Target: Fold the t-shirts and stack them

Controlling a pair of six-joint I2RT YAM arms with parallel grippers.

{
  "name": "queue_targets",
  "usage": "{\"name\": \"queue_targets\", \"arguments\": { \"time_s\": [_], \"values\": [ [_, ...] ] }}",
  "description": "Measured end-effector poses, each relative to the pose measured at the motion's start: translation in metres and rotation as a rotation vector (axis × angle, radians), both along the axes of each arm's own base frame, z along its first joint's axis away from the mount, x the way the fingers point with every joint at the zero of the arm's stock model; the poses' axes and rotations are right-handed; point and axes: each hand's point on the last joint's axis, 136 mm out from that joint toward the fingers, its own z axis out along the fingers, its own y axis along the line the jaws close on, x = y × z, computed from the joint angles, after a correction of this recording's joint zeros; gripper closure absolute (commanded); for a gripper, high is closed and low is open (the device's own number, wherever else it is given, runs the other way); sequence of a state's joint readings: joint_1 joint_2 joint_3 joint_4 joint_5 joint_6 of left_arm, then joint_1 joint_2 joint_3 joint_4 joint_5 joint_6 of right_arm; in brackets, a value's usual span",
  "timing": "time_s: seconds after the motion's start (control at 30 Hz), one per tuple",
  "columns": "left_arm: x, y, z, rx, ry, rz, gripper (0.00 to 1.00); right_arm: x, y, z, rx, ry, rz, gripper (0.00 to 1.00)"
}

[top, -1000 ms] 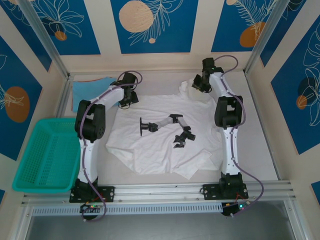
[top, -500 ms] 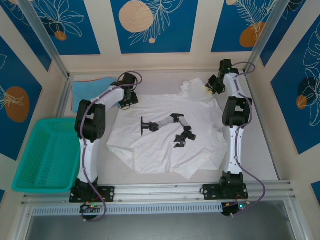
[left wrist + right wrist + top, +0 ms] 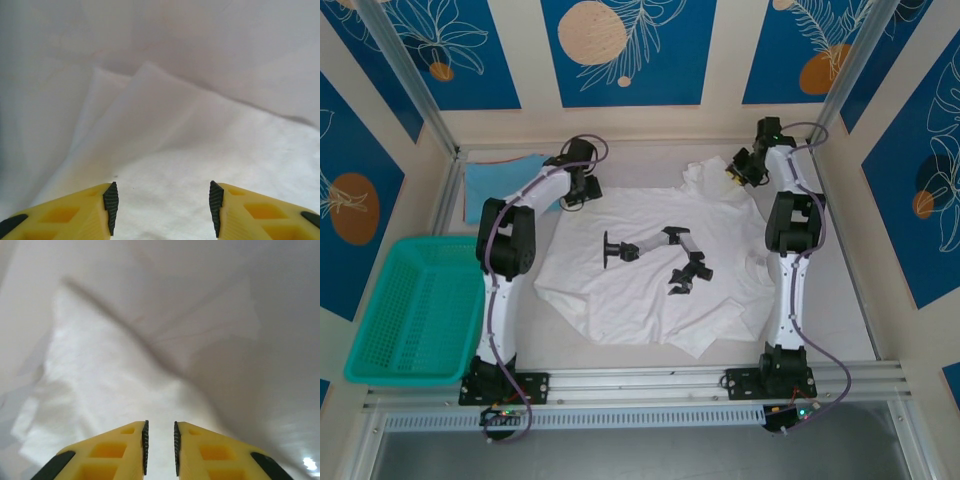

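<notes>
A white t-shirt (image 3: pixel 620 300) with a black print (image 3: pixel 650 255) lies spread across the middle of the table. My left gripper (image 3: pixel 582 190) hovers over its back left edge. In the left wrist view that gripper (image 3: pixel 163 207) is open, with nothing between the fingers (image 3: pixel 110 205) and white cloth (image 3: pixel 200 150) with a folded corner just beyond them. My right gripper (image 3: pixel 738 170) is at the shirt's back right edge. In the right wrist view its jaws (image 3: pixel 160 447) are nearly together on white cloth (image 3: pixel 100 375) that creases toward them. A light-blue t-shirt (image 3: pixel 505 175) lies folded at the back left.
A teal mesh basket (image 3: pixel 410 310) stands on the left beside the table. Metal frame posts (image 3: pixel 415 90) and panel walls close in the back and sides. A rail (image 3: pixel 640 385) runs along the near edge between the arm bases.
My right gripper has moved right toward the back right corner, drawing the white shirt's back right edge out with it. My left gripper has shifted slightly toward the back.
</notes>
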State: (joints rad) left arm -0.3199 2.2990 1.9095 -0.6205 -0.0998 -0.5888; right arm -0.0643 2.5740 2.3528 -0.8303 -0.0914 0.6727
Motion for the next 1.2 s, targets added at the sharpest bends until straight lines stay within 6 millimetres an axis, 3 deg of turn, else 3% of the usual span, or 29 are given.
{"name": "queue_targets", "arguments": {
  "time_s": [0.2,0.37,0.5,0.6,0.73,1.07,1.13,1.2],
  "values": [
    [0.017,-0.006,0.019,0.003,-0.059,-0.043,0.55,0.007,0.044,0.013,0.016,-0.044,0.079,0.88],
    [0.026,-0.003,0.001,0.034,-0.040,-0.049,0.60,0.018,0.049,0.006,0.025,-0.061,0.090,0.97],
    [0.028,0.007,-0.025,0.072,0.007,-0.036,0.60,0.013,0.042,-0.023,0.043,0.005,0.062,0.99],
    [0.035,0.010,-0.018,0.084,-0.013,-0.023,0.60,0.014,0.029,-0.021,0.053,0.011,0.023,1.00],
    [0.037,0.017,-0.024,0.089,0.000,-0.008,0.57,0.015,0.012,-0.022,0.063,0.024,-0.024,1.00],
    [0.041,0.011,-0.018,0.047,-0.004,-0.023,0.52,0.016,-0.040,-0.020,0.102,0.043,-0.160,1.00],
    [0.043,0.011,-0.018,0.048,-0.002,-0.019,0.50,0.017,-0.052,-0.020,0.104,0.040,-0.183,0.93],
    [0.046,0.009,-0.017,0.045,-0.003,-0.018,0.47,0.018,-0.059,-0.020,0.114,0.036,-0.199,0.79]
  ]
}}
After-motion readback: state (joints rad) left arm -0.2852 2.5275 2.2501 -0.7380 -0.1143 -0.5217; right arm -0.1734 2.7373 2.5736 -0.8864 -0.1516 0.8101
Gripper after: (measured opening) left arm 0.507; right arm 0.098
